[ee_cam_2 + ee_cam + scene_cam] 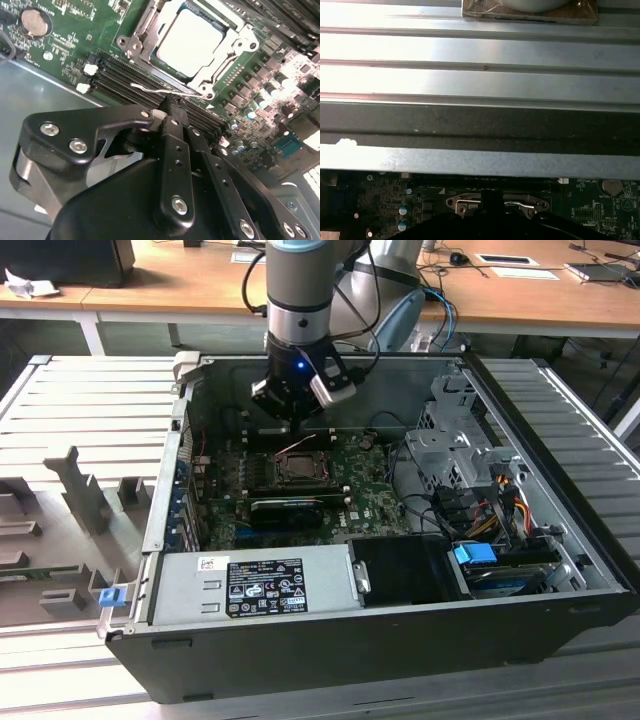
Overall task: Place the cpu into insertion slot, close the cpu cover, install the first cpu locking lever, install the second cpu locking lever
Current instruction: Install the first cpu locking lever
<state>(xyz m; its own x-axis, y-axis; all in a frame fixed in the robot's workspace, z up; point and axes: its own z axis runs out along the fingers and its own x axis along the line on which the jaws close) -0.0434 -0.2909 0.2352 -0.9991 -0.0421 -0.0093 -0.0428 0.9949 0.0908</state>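
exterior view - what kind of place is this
Probably a robotics lab or workshop bench: an open computer case lies on a grooved metal table, wooden desks stand behind, and the gripper hangs over the motherboard.

The small flat square cpu with a pale silvery-grey face point(192, 42) lies flat in its socket on the green motherboard. The thin metal hinged cpu cover point(227, 52), a frame with a square central opening, lies closed around it, framing its face.
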